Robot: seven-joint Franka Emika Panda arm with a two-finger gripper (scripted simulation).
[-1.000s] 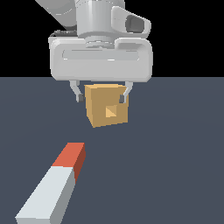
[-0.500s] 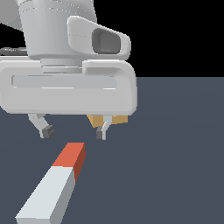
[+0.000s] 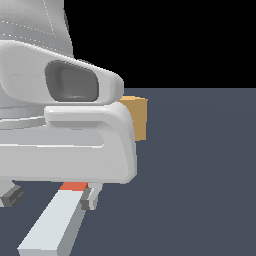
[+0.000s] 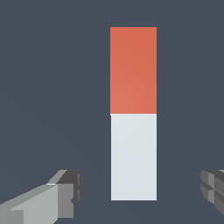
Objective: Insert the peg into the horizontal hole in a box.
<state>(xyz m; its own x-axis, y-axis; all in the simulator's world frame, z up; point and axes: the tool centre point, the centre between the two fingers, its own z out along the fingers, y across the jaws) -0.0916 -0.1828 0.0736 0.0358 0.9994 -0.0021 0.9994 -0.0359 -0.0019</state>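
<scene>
Grey jaws [image 4: 140, 194] now lower, astride peg [image 4: 133, 153], box [image 3: 137, 117] mostly hidden

Box [image 3: 139, 117] mostly hidden behind arm, hole unseen; peg [image 3: 55, 220] red end largely covered.

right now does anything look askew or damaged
Nothing stands out. The long grey-white bar with a red-orange end lies flat and intact on the dark floor, between the open hand's fingers, untouched. The orange-tan cube is mostly hidden.
</scene>
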